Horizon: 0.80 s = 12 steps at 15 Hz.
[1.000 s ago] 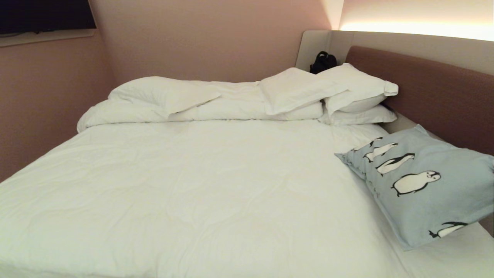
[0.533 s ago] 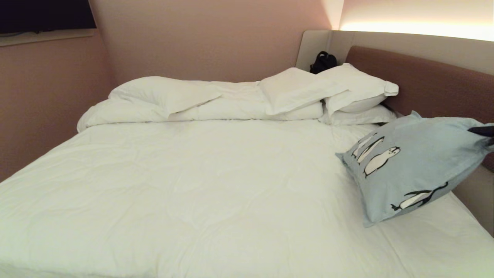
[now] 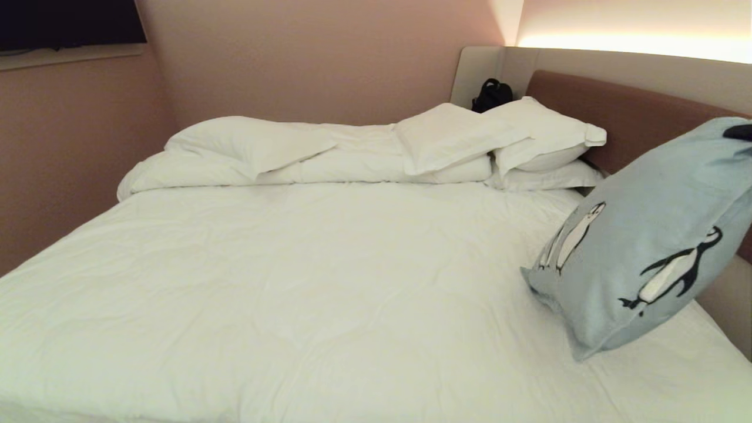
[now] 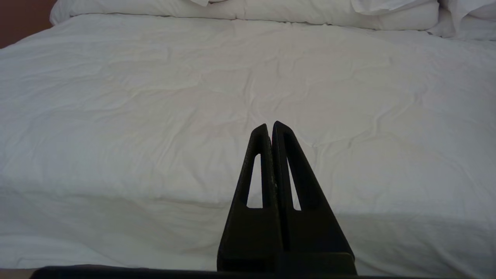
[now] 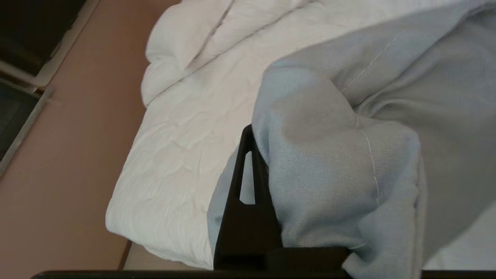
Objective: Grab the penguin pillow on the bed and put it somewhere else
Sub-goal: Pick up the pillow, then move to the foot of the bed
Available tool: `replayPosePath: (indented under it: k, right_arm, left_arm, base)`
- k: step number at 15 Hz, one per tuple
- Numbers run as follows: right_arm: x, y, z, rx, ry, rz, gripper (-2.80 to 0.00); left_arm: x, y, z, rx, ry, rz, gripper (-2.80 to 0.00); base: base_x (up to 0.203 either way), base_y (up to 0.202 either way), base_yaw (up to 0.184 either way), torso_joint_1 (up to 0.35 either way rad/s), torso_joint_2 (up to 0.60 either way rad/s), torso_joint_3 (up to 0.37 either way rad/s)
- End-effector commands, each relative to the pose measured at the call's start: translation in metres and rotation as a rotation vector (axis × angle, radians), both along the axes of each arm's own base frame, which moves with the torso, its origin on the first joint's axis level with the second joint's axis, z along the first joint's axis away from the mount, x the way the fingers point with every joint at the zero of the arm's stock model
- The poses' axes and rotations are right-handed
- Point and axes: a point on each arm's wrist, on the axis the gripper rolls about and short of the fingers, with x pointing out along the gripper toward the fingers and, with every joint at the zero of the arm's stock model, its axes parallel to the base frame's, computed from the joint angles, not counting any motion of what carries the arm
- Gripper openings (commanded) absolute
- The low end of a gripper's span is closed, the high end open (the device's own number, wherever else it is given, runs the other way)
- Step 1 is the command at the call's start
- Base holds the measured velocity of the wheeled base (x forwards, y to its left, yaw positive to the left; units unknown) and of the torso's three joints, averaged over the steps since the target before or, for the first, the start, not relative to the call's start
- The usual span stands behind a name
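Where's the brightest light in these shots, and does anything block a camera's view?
Head view: a warm light strip glows above the headboard, nearly washed out; the bed is evenly lit. Right wrist view: the penguin pillow fills much of the frame and covers one side of the right gripper. Left wrist view: soft, even light, and only the left gripper is in front.

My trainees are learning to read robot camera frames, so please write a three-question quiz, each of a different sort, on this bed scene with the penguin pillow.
1. True or false: the penguin pillow lies flat on the bed.
2. Which gripper holds the pillow? A left, B right, C neither.
3. Fill in: the black object sits behind the white ____ by the headboard.

Key: 1 false, it is lifted on edge, its lower corner near the sheet. 2 B, the right gripper is shut on its fabric; the left gripper is shut and holds nothing. 3 pillows.
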Motion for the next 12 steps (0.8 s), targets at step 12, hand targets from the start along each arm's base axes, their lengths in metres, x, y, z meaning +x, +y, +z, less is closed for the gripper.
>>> replayPosePath:
  k: [12]
  right_arm:
    - [-0.038, 0.044, 0.065, -0.063, -0.174, 0.117, -2.8]
  left_arm:
    - [0.0, 0.0, 0.0, -0.001, -0.001, 0.0, -2.8]
  base:
    - [0.0, 0.0, 0.0, 0.0, 0.0, 0.0]
